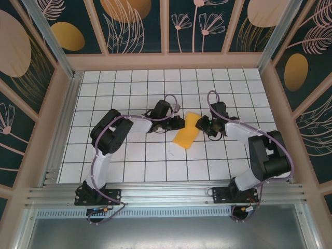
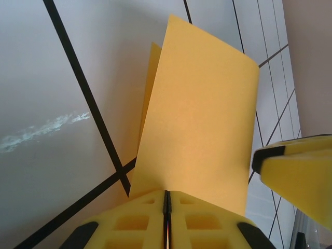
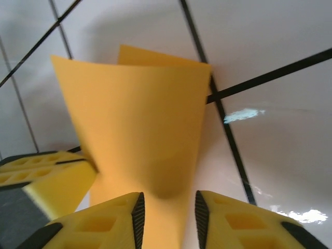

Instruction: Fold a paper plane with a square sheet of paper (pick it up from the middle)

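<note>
Sheet of paper (image 2: 202,119), smooth orange, folded double; left gripper (image 2: 167,201) pinches it.

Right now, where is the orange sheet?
In the top view the orange sheet is mid-table, between the left gripper, shut on its left edge, and the right gripper at its right edge.

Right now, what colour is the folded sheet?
The sheet is plain orange-yellow, no print; shows best in the left wrist view.
</note>
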Controlling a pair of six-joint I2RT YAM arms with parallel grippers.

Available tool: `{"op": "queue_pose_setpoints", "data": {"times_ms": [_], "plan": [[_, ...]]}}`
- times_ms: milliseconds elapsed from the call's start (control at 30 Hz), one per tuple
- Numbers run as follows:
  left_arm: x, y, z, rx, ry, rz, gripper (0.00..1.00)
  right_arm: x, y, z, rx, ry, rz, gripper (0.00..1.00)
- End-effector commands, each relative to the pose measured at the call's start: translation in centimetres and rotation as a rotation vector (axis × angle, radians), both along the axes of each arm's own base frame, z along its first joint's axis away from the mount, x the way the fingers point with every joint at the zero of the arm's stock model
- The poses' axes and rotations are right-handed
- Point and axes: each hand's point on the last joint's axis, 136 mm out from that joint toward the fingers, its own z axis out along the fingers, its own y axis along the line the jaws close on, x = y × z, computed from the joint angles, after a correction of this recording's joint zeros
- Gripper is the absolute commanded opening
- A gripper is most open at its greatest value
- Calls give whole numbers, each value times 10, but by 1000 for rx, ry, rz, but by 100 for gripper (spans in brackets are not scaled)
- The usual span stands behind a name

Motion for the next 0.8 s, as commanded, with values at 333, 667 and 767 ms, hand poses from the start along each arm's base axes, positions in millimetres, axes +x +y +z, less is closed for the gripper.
{"op": "queue_pose_setpoints", "data": {"times_ms": [333, 667, 767], "plan": [[6, -10, -19, 18, 6, -21, 12, 31, 4, 21, 43, -78, 24, 24], [1, -6, -36, 40, 31, -19, 11, 18, 12, 18, 82, -57, 70, 24], [0, -7, -42, 38, 48, -30, 10, 15, 15, 23, 98, -65, 83, 25]]}}
